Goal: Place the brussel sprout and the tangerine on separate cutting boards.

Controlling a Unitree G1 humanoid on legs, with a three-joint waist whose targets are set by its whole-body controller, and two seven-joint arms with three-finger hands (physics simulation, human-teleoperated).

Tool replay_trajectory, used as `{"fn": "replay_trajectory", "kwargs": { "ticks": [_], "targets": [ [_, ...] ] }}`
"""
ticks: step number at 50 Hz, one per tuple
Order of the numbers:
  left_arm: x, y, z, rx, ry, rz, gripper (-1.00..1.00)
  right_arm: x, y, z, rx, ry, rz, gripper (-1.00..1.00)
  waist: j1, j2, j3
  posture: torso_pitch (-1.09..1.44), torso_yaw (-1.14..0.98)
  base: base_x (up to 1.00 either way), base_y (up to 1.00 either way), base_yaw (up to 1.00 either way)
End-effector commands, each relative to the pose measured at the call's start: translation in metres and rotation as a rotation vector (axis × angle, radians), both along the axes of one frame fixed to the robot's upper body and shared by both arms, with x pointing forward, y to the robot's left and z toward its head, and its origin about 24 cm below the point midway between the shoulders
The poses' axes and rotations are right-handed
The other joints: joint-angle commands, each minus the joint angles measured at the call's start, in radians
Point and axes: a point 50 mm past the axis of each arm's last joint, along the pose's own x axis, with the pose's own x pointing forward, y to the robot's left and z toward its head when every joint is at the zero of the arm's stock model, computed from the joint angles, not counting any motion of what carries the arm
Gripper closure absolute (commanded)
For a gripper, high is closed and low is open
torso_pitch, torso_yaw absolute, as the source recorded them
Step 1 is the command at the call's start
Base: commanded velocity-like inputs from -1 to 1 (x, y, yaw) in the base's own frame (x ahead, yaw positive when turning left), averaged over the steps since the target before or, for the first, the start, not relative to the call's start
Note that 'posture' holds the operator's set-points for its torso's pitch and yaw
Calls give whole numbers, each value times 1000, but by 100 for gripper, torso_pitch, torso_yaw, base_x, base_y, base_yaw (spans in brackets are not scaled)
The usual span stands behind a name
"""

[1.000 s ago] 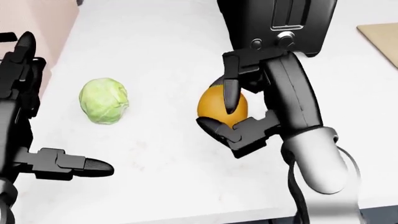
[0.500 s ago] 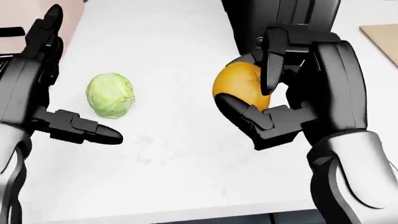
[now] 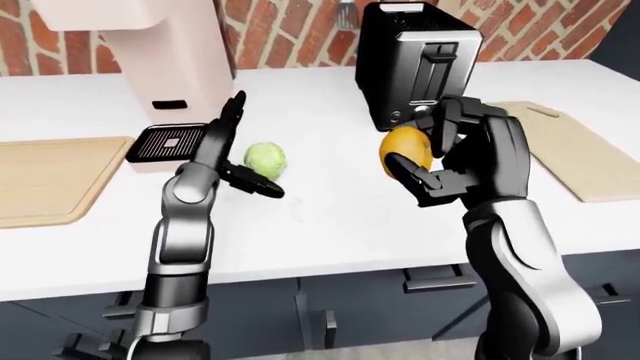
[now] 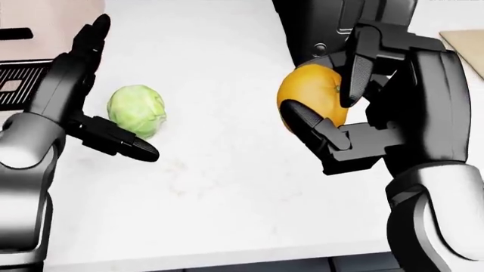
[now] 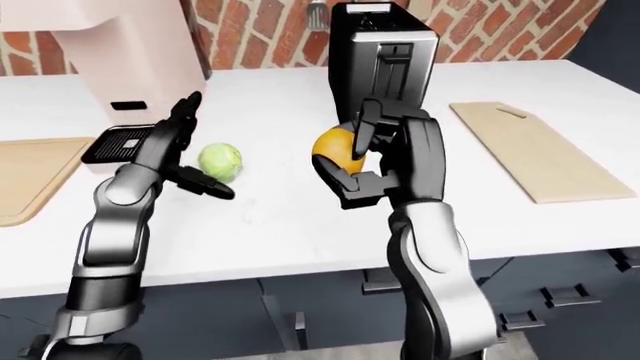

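Two cutting boards flank a white table [image 3: 330,217]: one cutting board [image 3: 45,176] at the left edge of the left-eye view, the other cutting board [image 3: 570,154] at the right. Between them, the robot's right hand [image 4: 344,122] closes its black fingers around the tangerine [image 4: 310,102], holding the fruit clear of the tabletop just below a black toaster [image 3: 405,64] in the view. The left hand [image 4: 98,122] stands open, fingers spread apart, with one finger [image 4: 121,144] reaching along the table beneath the brussel sprout [image 4: 136,110] and the others raised at its left. The pale green sprout rests on the table inside that open span; whether a finger touches it cannot be told. A pink appliance [image 3: 165,71] with a dark drip tray stands at the upper left, against a red brick wall [image 3: 520,30]. Dark cabinet fronts [image 3: 350,315] run below the table's edge.
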Motion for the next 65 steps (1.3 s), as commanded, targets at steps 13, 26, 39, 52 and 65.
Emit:
{"fn": "replay_trajectory", "kwargs": {
  "ticks": [13,26,39,52,65],
  "targets": [
    [16,-6,4,22,-61,-40,-100,-7,0,10,-4,-82,7,100,1,1,-30,0,0,0,0,0],
    [16,-7,-6,3,-21,-70,-76,-7,-1,9,-10,-75,3,100,0,4,-31,0,0,0,0,0],
    [16,-8,-7,-2,-13,-73,48,-6,0,6,-16,-74,6,100,0,3,-31,0,0,0,0,0],
    [12,-7,10,16,-57,-41,100,-9,-1,7,-14,-81,6,100,-2,5,-36,0,0,0,0,0],
    [-36,-17,67,-45,-239,-64,100,-5,-1,2,-34,-74,-14,100,-5,2,-24,0,0,0,0,0]
  ]
}}
